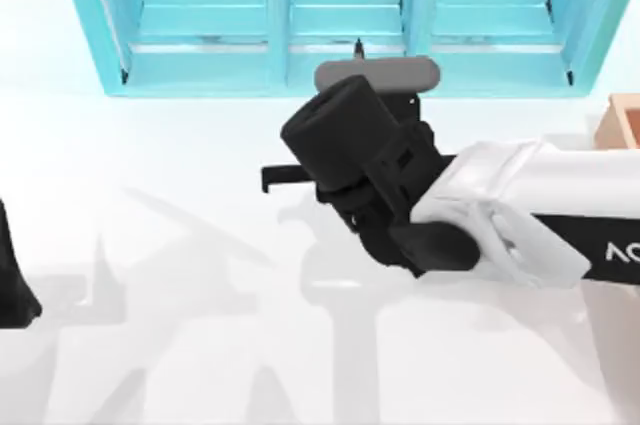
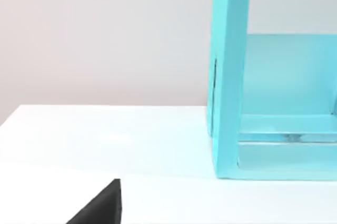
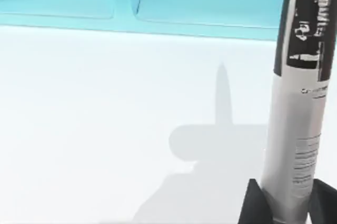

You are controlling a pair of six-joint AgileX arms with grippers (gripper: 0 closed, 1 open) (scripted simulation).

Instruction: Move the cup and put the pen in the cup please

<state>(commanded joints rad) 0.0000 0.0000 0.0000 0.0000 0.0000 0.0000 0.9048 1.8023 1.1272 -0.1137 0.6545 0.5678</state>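
- Top view, operator: your right arm point(image 1: 540, 210) reaches in from the right edge of the frame to the upper middle, its white forearm ending in a black wrist.
- You can see the right gripper point(image 1: 290, 181) at the upper end of that black wrist, with a thin dark part of its body poking out toward the left, above the white table point(image 1: 180, 325).
- A grey bar with rounded ends point(image 1: 377, 74) lies just above the wrist in the frame, in front of the turquoise shelf unit point(image 1: 340, 20); it is part of the right gripper.
- Right wrist view gives you the pen point(image 3: 297, 108): a grey-white barrel with small dark print and a black upper part, standing up out of the gripper.
- The two black fingertips point(image 3: 256, 203) sit against either side of the barrel's lower end, so the jaws are closed on the pen, gripping it above the table.
- You can see the pen's shadow and the gripper's shadow point(image 3: 218, 139) on the white surface behind it, toward the shelf.
- At the right edge of the top view, a small orange-brown block point(image 1: 620, 120) peeks in beside the shelf; you cannot tell whether it is the cup.
- Your left arm point(image 1: 15, 275) sits at the left edge of the top view, lower half, as a black shape.
- Left wrist view shows you the end wall of the shelf and a black corner point(image 2: 100, 207) at the bottom; whether the left jaws are open or closed, you cannot tell.
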